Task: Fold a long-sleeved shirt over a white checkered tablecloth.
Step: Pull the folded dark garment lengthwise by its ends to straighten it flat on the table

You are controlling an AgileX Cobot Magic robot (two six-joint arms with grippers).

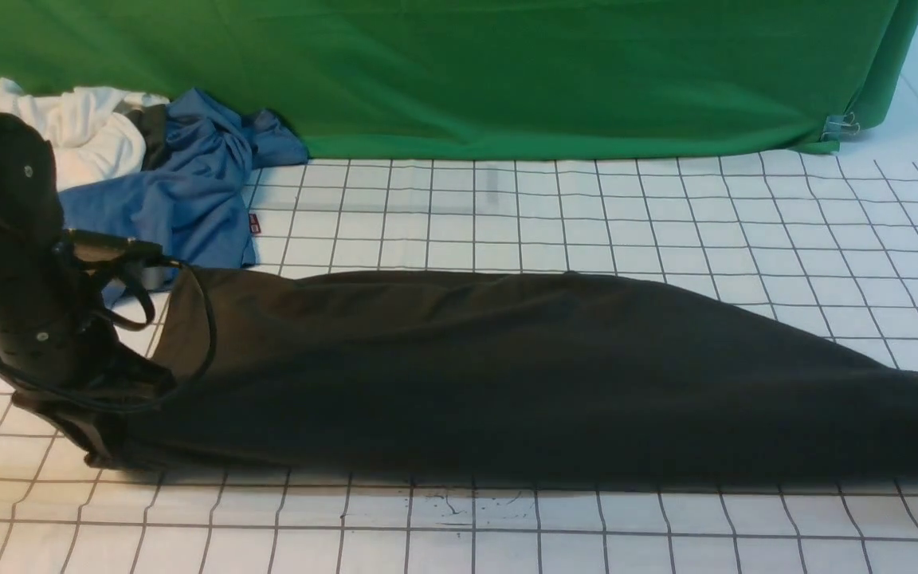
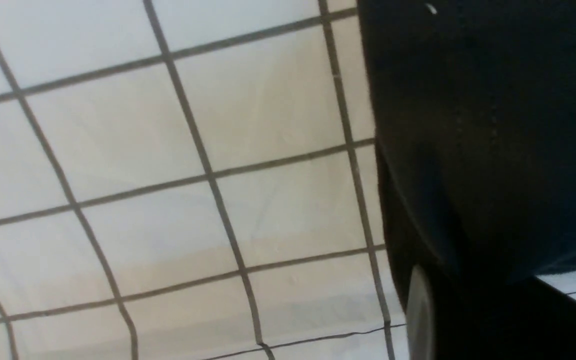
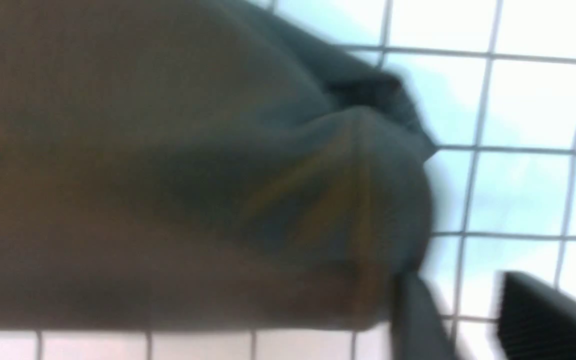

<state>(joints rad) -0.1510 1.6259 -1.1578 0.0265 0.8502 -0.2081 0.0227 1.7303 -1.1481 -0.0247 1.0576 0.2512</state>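
The long-sleeved shirt [image 1: 507, 375] lies on the white checkered tablecloth [image 1: 666, 215] as a long dark band, doubled lengthwise. It runs from near the left edge of the surface almost to the right edge, closer to the near edge than the far one. Its left end is broad and square; its right end tapers to a rounded, bunched tip.

The left tool [image 1: 100, 450] is low at the shirt's near left corner, against the cloth. It is still almost closed on the fabric, just starting to open. The right tool [image 3: 455, 280] is spread, with bare tablecloth showing between its fingers [image 3: 543, 315]. The shirt's bunched right end is just beside one finger, and nothing is held there.

The shirt looks like soft, limp cotton, light but several layers thick here. It should sag from any pinch, and one layer may slide off another. The best hold, I judge, is at the two end corners, biting through all layers so the stack travels together. The thin tablecloth beneath could get caught in a low pinch
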